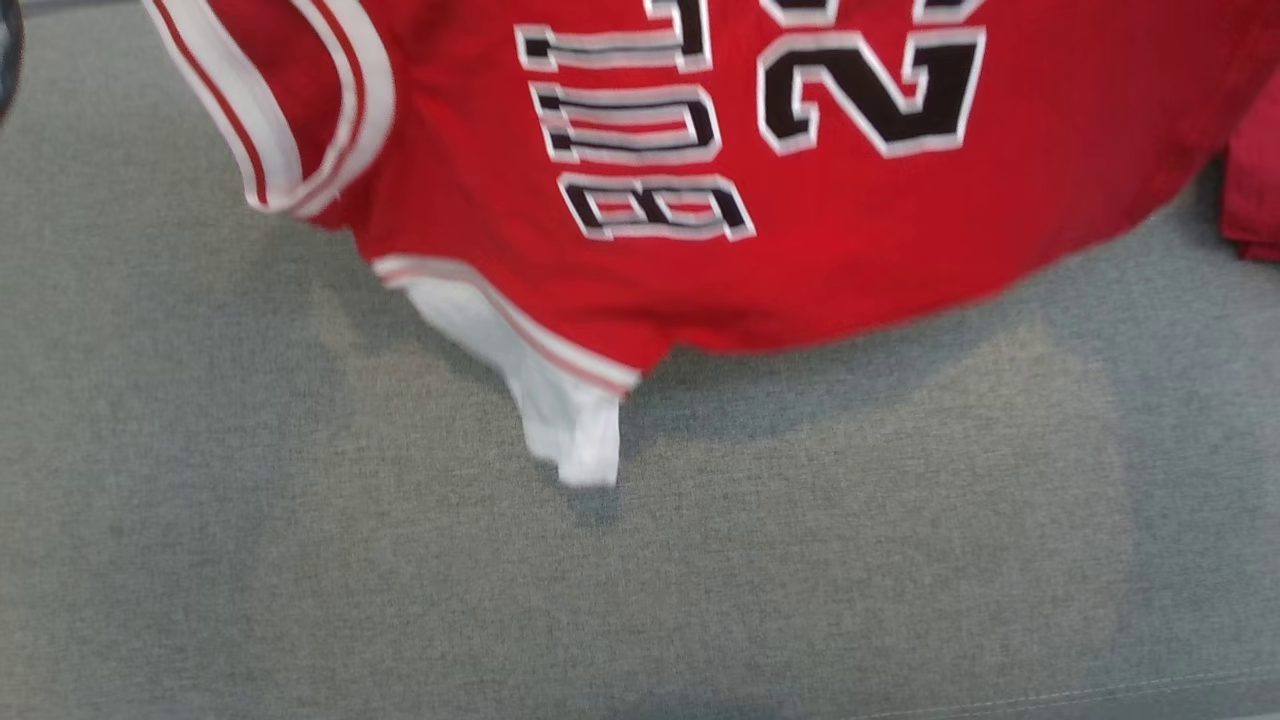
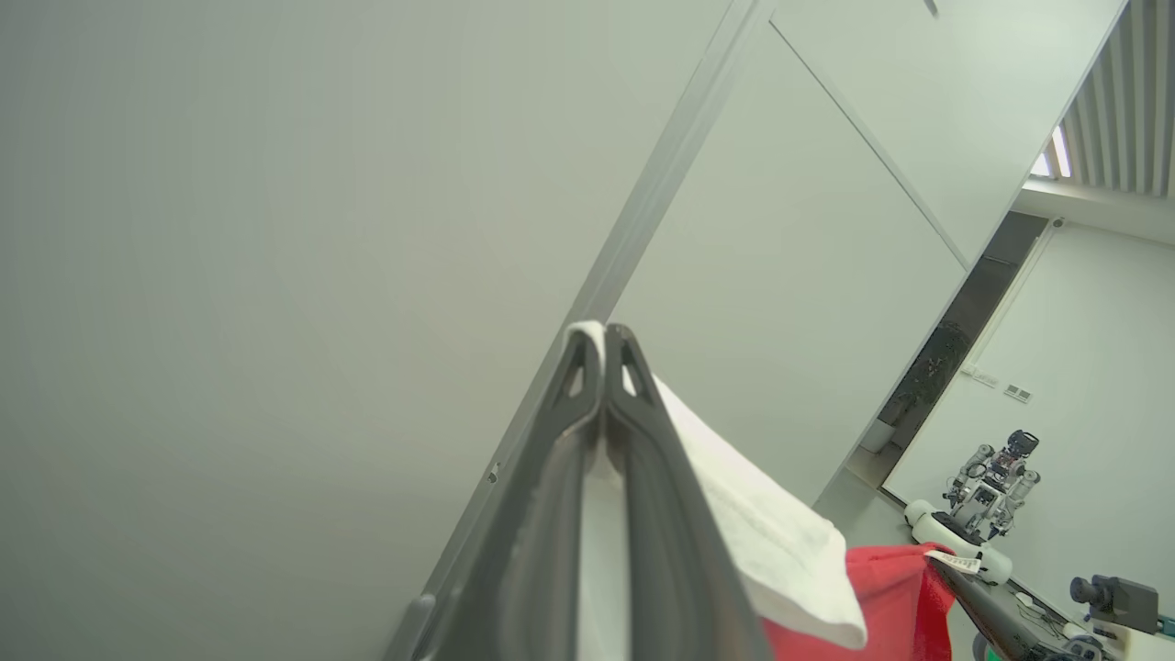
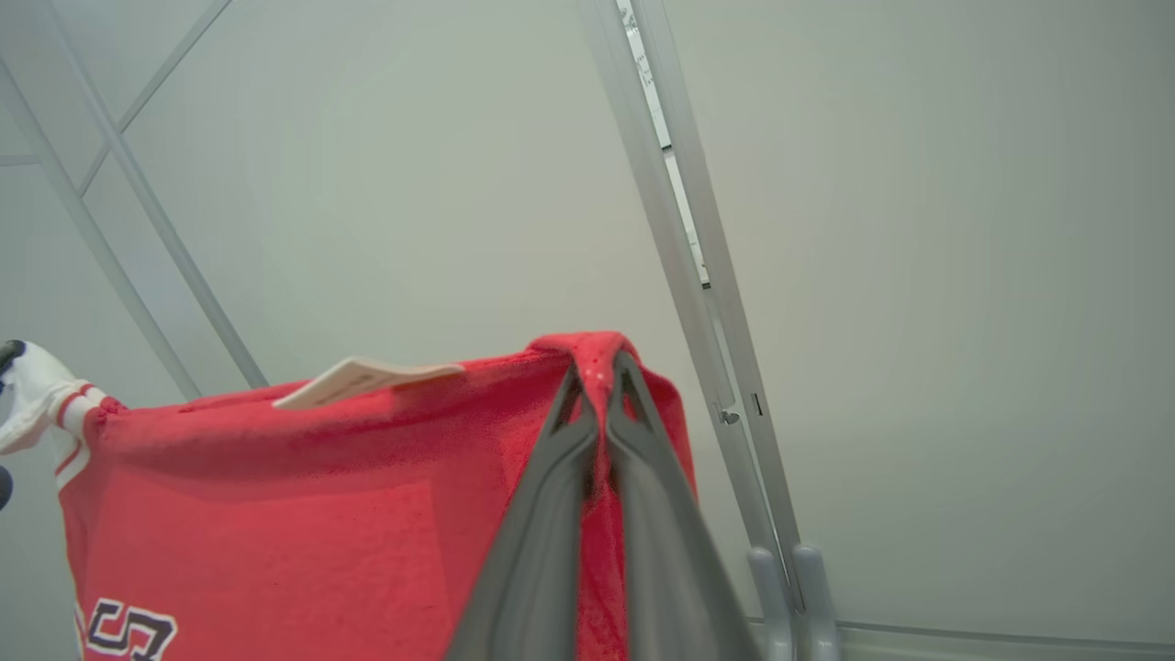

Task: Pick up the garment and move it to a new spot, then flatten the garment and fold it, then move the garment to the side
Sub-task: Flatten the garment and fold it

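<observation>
"Jersey [image 1: 900,260], where?"
"Hanging above the grey woven surface [image 1: 300,560]: soft red knit, stitched block numbers. Left fingers [image 2: 604,353] pinch its white trim [image 2: 762,532] tight; right fingers [image 3: 601,367] clamp a bunched red edge."

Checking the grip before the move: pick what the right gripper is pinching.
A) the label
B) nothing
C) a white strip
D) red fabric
D: the right gripper is shut on a red fold at the top edge of the jersey.
</observation>
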Available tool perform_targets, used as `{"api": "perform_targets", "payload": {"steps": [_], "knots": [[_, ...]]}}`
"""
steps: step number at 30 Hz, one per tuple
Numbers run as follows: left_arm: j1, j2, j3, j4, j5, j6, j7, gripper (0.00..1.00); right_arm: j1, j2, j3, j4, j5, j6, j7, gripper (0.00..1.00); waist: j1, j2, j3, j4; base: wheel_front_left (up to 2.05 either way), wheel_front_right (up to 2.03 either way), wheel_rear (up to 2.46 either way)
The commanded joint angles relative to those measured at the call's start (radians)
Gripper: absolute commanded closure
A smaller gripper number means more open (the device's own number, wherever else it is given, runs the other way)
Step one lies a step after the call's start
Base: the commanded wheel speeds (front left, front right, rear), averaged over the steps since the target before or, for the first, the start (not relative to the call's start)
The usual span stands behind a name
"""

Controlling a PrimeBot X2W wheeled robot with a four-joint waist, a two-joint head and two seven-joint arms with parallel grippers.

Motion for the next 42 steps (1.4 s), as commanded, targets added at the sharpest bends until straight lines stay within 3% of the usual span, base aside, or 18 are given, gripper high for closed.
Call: {"api": "perform_targets", "payload": {"steps": [1,4,7,13,18,23,32,42], "knots": [[-0.041,-0.022,-0.008,0.042,0.008,-0.014,-0.013,1.00,-0.059,0.040,0.005,0.034,-0.036,0.000,-0.011,1.00,-0.0001,-0.0001,0.184,0.045,0.00,0.00,0.00],[-0.178,-0.075,-0.050,0.235,0.077,-0.079,-0.072,1.00,-0.247,0.191,-0.001,0.202,-0.161,0.000,-0.059,1.00,-0.0001,-0.0001,0.236,0.052,0.00,0.00,0.00],[-0.293,-0.108,-0.081,0.374,0.144,-0.146,-0.144,1.00,-0.392,0.281,-0.012,0.313,-0.271,0.000,-0.119,1.00,-0.0001,-0.0001,0.279,0.062,0.00,0.00,0.00],[-0.413,-0.167,-0.062,0.568,0.235,-0.276,-0.418,1.00,-0.525,0.337,-0.061,0.459,-0.436,0.000,-0.303,1.00,-0.0001,-0.0001,0.306,0.076,0.00,0.00,0.00],[-0.337,-0.185,-0.106,0.683,0.234,-0.359,-0.466,1.00,-0.467,0.343,-0.057,0.533,-0.462,0.000,-0.346,1.00,-0.0001,-0.0001,0.290,0.081,0.00,0.00,0.00],[-0.153,-0.196,-0.177,0.704,0.201,-0.377,-0.482,1.00,-0.299,0.325,-0.014,0.548,-0.389,0.000,-0.337,1.00,-0.0001,-0.0001,0.267,0.084,0.00,0.00,0.00],[0.239,-0.162,-0.257,0.563,0.064,-0.378,-0.540,1.00,0.053,0.294,0.057,0.534,-0.274,0.000,-0.394,1.00,-0.0001,-0.0001,0.189,0.076,0.00,0.00,0.00],[0.729,-0.049,-0.305,0.282,-0.011,-0.378,-0.578,1.00,0.428,0.145,0.125,0.358,-0.136,0.000,-0.474,1.00,-0.0001,-0.0001,0.025,0.105,0.00,0.00,0.00]]}}
